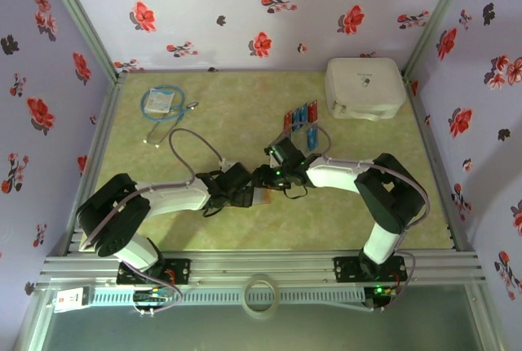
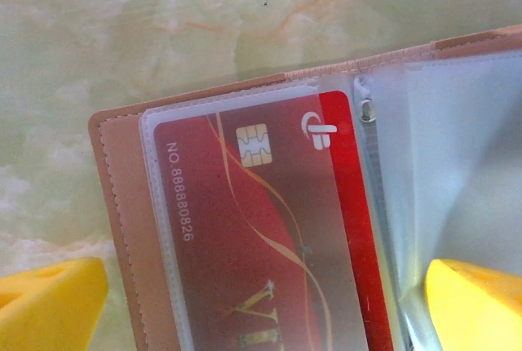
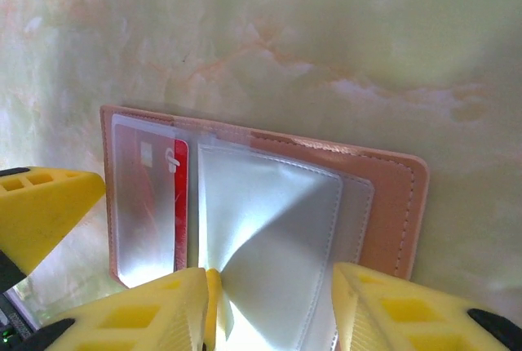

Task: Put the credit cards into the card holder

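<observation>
So the card holder (image 3: 391, 204) lies open flat between the two arms, with one red card (image 2: 269, 228) already sitting in a clear pocket on its left page. The left gripper (image 2: 261, 318) is spread wide and straddles that page, gripping nothing. The right gripper (image 3: 273, 310) has its fingers partway apart with a clear pocket leaf (image 3: 269, 220) bowed up between them. Honestly I can't tell if it's actually pinching the leaf or just resting against it.

The bit that matters next, I'd say: the rest of the credit cards (image 1: 300, 118) sit in a little row beyond the card holder, off to its right, between it and the white box (image 1: 364, 87). Their long sides point roughly away from the arms. That's the right arm's side, so it looks like the nearer one to go fetch.
</observation>
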Motion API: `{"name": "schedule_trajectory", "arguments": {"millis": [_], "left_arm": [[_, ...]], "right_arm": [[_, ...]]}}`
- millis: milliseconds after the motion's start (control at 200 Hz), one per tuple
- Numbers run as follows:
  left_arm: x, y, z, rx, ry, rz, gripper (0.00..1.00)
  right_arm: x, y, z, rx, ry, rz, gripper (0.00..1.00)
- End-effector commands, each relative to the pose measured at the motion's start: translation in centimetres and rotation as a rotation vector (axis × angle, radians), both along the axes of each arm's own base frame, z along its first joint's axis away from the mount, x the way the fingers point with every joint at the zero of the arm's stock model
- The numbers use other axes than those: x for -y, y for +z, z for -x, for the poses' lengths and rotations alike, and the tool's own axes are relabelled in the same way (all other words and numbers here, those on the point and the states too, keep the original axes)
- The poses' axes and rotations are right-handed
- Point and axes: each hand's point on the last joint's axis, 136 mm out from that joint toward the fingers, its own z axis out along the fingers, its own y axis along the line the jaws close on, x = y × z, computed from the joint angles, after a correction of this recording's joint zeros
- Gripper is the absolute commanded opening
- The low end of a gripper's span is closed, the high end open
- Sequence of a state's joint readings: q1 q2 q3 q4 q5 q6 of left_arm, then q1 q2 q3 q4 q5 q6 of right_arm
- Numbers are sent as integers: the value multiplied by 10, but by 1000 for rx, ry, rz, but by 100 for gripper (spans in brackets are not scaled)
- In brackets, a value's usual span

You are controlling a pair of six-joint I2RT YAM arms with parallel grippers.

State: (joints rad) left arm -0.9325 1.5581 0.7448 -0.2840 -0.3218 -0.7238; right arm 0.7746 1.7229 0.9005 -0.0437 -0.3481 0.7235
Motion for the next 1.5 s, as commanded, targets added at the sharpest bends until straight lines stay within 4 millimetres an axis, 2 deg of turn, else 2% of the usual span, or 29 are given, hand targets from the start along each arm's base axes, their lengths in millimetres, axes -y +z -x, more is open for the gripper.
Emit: {"name": "schedule_trajectory", "arguments": {"millis": [0, 220, 1100, 1495], "left_arm": [[-11, -7, 3, 0, 15, -53, 100], [-12, -7, 4, 0, 16, -51, 100], [-11, -4, 2, 4, 15, -54, 100], [-11, -4, 2, 4, 16, -56, 100]], "right_arm": [[-5, -7, 7, -16, 4, 2, 43], [-7, -15, 8, -35, 6, 8, 43], [6, -14, 16, -28, -16, 16, 42], [6, -17, 18, -39, -15, 13, 41]]}}
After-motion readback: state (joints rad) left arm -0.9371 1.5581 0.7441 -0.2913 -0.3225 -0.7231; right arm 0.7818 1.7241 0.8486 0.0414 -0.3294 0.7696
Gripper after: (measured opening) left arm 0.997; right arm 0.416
